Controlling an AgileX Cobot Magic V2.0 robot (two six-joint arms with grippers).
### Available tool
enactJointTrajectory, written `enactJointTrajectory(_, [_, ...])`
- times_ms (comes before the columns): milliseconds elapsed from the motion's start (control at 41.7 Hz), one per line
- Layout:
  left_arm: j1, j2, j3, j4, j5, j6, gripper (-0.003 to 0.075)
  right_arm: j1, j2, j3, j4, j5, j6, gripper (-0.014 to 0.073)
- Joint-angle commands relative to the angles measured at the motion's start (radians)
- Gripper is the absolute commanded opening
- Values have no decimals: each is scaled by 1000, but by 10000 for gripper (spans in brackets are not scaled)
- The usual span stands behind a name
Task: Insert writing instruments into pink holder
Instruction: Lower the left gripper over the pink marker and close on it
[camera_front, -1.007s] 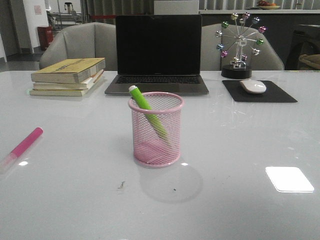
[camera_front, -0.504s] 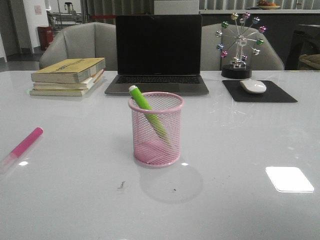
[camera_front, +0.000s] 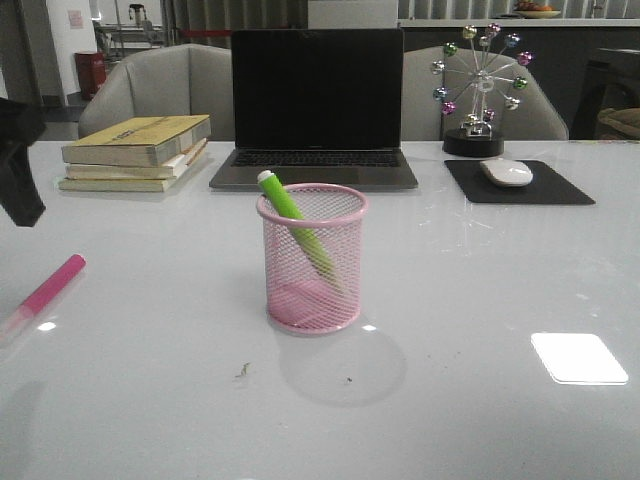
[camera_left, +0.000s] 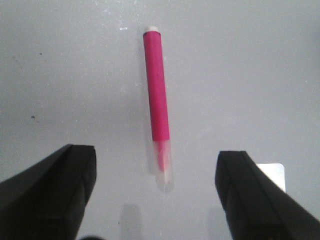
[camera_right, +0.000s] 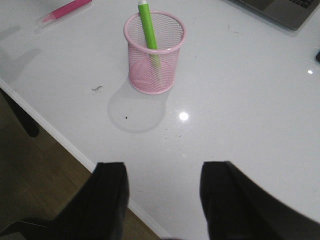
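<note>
The pink mesh holder (camera_front: 312, 258) stands mid-table with the lime green marker (camera_front: 292, 222) leaning inside it; both also show in the right wrist view, holder (camera_right: 154, 52) and green marker (camera_right: 147, 30). The magenta marker (camera_front: 48, 290) lies flat on the table at the left, its pale clear end toward the front. In the left wrist view the magenta marker (camera_left: 157, 100) lies just ahead of my open left gripper (camera_left: 156, 172), nothing between its fingers. My left arm (camera_front: 18, 160) shows at the left edge. The right gripper (camera_right: 162, 172) is open over the table's front edge.
Behind the holder stands an open laptop (camera_front: 316, 105). A stack of books (camera_front: 138, 152) lies back left. At back right are a black mouse pad with a white mouse (camera_front: 506, 173) and a ferris-wheel ornament (camera_front: 478, 88). The table edge (camera_right: 65, 140) runs below my right gripper.
My left arm has come into the front view at the left edge, above the magenta marker. The holder and both markers have not moved.
</note>
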Motion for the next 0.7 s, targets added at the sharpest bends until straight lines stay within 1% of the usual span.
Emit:
enactJointTrajectory(0, [4, 57, -87, -13, -38, -5, 551, -4, -2, -27, -2, -75, -7, 443])
enactJointTrajectory(288, [4, 255, -221, -13, -42, -5, 551, -4, -2, -27, -2, -75, -7, 443])
enactJointTrajectory(671, [4, 363, -317, -13, -40, -5, 551, -4, -2, -27, -2, -75, -7, 443])
